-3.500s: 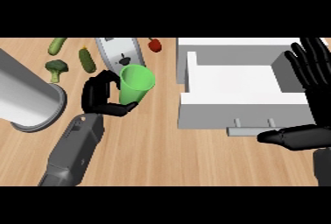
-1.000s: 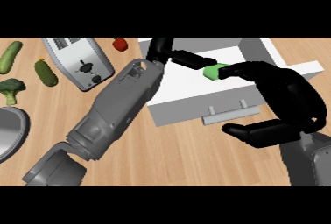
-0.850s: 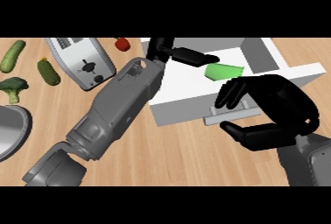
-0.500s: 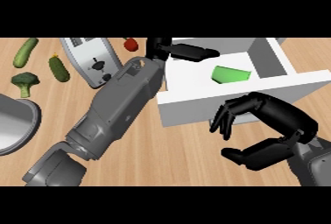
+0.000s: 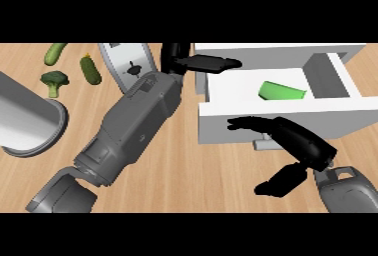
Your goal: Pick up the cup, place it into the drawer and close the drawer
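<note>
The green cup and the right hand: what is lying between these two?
In the head view, the drawer's white front wall stands between them. The green cup lies inside the drawer; the right hand is outside, at the front.

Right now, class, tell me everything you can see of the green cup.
The green cup is a small, plain, bright green piece that looks like plastic. It lies tipped on its side on the floor of the open white drawer, near the front. No robot hand touches it; it lies clear of the drawer's walls.
</note>
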Robot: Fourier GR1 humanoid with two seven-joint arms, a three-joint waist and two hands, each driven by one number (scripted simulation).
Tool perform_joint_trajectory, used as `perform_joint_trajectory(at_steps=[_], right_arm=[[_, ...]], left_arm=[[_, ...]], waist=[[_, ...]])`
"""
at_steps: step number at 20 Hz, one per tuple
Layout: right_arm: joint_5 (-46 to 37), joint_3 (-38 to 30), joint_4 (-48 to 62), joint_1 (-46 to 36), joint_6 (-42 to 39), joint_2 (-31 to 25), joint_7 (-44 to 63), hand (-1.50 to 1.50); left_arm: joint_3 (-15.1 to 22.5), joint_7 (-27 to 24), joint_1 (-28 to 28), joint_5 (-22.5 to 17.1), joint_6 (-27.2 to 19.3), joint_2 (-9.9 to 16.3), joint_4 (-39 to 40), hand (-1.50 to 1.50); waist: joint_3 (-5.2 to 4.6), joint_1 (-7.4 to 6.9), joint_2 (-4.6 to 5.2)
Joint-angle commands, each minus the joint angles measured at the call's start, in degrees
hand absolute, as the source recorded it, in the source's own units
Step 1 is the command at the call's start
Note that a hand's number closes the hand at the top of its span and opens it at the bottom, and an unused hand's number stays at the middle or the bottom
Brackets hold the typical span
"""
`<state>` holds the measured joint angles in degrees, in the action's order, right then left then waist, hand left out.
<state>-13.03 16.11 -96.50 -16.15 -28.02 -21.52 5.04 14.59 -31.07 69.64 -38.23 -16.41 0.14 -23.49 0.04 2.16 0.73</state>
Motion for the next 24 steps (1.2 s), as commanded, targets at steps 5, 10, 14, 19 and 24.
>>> perform_joint_trajectory(at_steps=[5,10,14,19,24], right_arm=[[-14.9,6.4,25.2,-6.0,6.1,2.8,-10.4,-1.50],[-16.3,1.8,43.9,-14.6,10.9,5.8,-14.3,1.50],[-17.0,-1.1,53.0,-16.9,17.2,5.1,-25.6,1.50],[-14.2,-8.3,61.8,-26.6,19.4,3.7,-27.8,1.50],[-12.9,-12.8,68.0,-34.2,21.3,1.3,-27.8,1.50]], left_arm=[[-1.9,-1.6,-4.3,-0.7,3.8,1.8,-3.4,-1.50],[-0.5,0.3,-8.9,-0.3,3.6,2.8,-9.8,-1.50],[-1.4,2.4,-11.6,-1.0,7.8,8.0,-11.3,-1.50],[-0.5,2.1,-16.2,-1.3,9.3,7.6,-15.5,-1.50],[-0.5,2.9,-18.5,-1.2,12.7,11.4,-17.1,-1.50]], waist=[[0.03,-4.41,-0.15],[0.11,-7.67,-0.47],[0.24,-8.24,0.30],[0.26,-9.81,0.42],[0.26,-11.50,1.20]])
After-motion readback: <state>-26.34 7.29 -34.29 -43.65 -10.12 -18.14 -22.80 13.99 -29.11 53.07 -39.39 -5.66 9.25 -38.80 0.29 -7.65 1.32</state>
